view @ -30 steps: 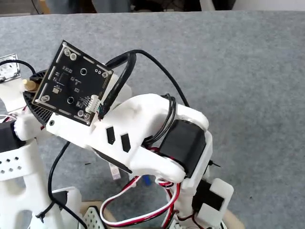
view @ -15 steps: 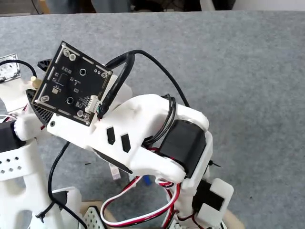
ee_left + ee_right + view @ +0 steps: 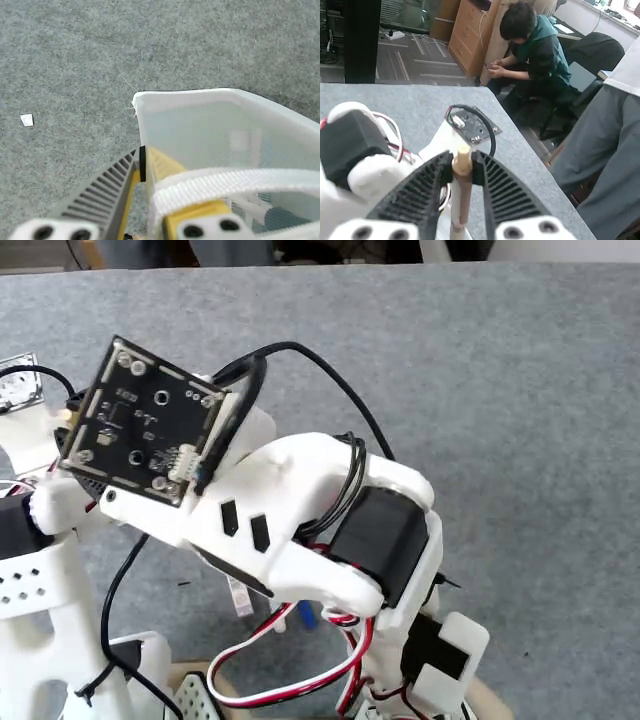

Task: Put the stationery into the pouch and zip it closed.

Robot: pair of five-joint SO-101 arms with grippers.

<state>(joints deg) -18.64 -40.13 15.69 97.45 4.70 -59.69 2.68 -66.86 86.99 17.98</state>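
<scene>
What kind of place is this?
Probably an office or a lab room: a grey table, with wooden drawers, a black chair and carpet behind it.

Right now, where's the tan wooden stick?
In the right wrist view, the tan wooden stick is clamped in the right hand, tip poking out beyond it, above the grey table; the left hand holds the white translucent pouch.

- White moulded arm shell (image 3: 300,530), two slanted black slots.
- Black servo block (image 3: 375,540); red, white and black wires (image 3: 290,698) looped below.
- Black circuit board (image 3: 140,430), silver corner screws, thick black cable (image 3: 345,400).
- Right gripper (image 3: 461,162): black ribbed fingers, white screwed base.
</scene>
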